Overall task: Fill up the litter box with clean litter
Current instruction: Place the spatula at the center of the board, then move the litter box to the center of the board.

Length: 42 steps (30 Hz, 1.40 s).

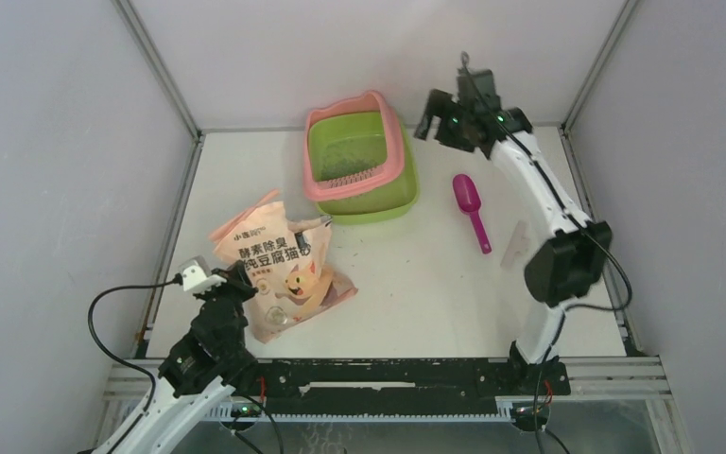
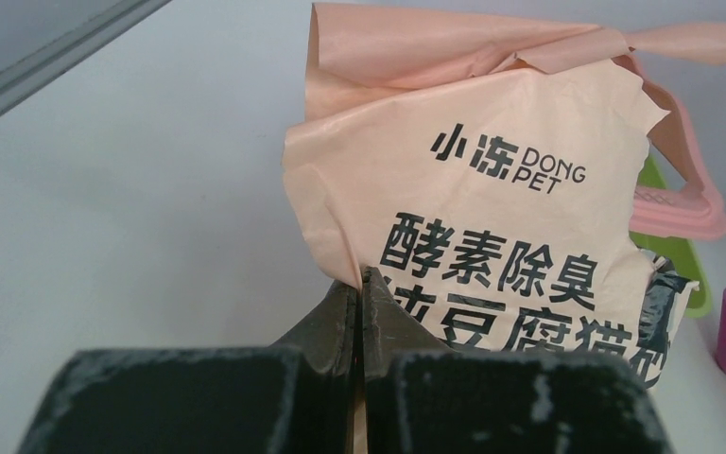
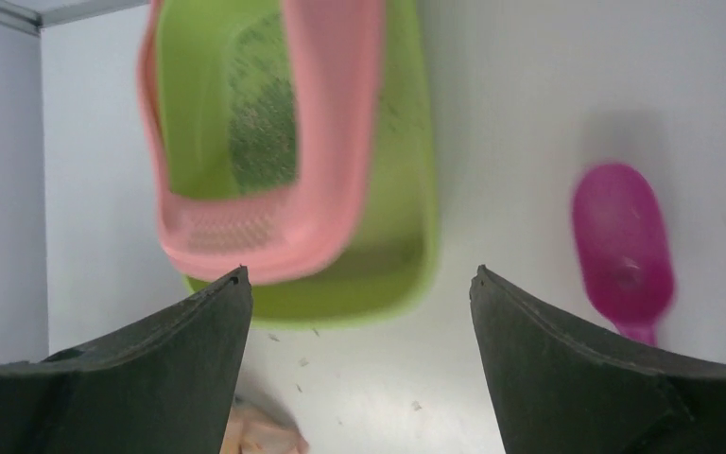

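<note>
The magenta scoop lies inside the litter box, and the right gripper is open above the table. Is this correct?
No. The magenta scoop lies on the table, beside the litter box and apart from it, not inside; the top external view shows this. The right gripper is indeed open above the table.

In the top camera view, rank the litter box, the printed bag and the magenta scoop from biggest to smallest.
1. litter box and printed bag: look about alike, too close to rank.
2. magenta scoop: clearly smallest.
</note>
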Motion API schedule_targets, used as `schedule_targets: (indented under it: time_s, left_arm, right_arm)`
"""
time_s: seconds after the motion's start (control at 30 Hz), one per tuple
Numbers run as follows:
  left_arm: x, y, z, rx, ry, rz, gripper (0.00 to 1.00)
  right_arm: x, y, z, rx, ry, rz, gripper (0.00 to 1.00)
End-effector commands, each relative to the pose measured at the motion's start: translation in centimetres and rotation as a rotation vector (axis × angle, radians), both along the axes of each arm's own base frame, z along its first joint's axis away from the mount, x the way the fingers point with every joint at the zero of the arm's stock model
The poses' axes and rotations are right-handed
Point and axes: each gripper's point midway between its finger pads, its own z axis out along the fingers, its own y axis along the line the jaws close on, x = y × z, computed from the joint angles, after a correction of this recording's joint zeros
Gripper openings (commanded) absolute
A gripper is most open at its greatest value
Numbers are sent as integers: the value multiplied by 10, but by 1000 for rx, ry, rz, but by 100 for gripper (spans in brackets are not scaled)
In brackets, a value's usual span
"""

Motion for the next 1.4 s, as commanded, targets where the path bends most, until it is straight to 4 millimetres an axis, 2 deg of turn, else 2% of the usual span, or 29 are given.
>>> schedule_targets:
  time_s: [0.0, 0.03, 0.1, 0.17, 0.23, 0.47, 0.67, 0.8, 1.07, 1.2, 1.37]
  left_arm:
    - [-27, 35, 64, -207, -240, 79, 0]
    - [-27, 35, 64, -208, -240, 78, 0]
    - [-27, 34, 63, -211, -237, 75, 0]
    - [-27, 33, 62, -214, -235, 69, 0]
    - [-26, 32, 63, -218, -236, 60, 0]
    - [-27, 26, 64, -232, -235, 23, 0]
    - [-27, 21, 67, -250, -239, -9, 0]
    - [-28, 16, 72, -260, -249, -40, 0]
    - [-30, 12, 75, -260, -245, -75, 0]
    - [-31, 11, 77, -260, -248, -87, 0]
    - [-32, 9, 79, -260, -250, -98, 0]
  right_arm:
    - [14, 27, -2, -131, 104, -51, 91]
    - [19, 34, 10, -130, 90, -74, 91]
    - [22, 50, 0, -128, 137, -90, 89]
    - [19, 62, -4, -111, 160, -110, 80]
    - [16, 70, -10, -94, 183, -141, 77]
    - [8, 95, -30, -168, 206, -141, 77]
    - [9, 102, -52, -245, 206, -169, 80]
    - [14, 105, -66, -262, 210, -189, 86]
    - [20, 111, -95, -280, 239, -229, 86]
    - [24, 109, -98, -272, 233, -264, 86]
    - [30, 107, -93, -249, 212, -290, 86]
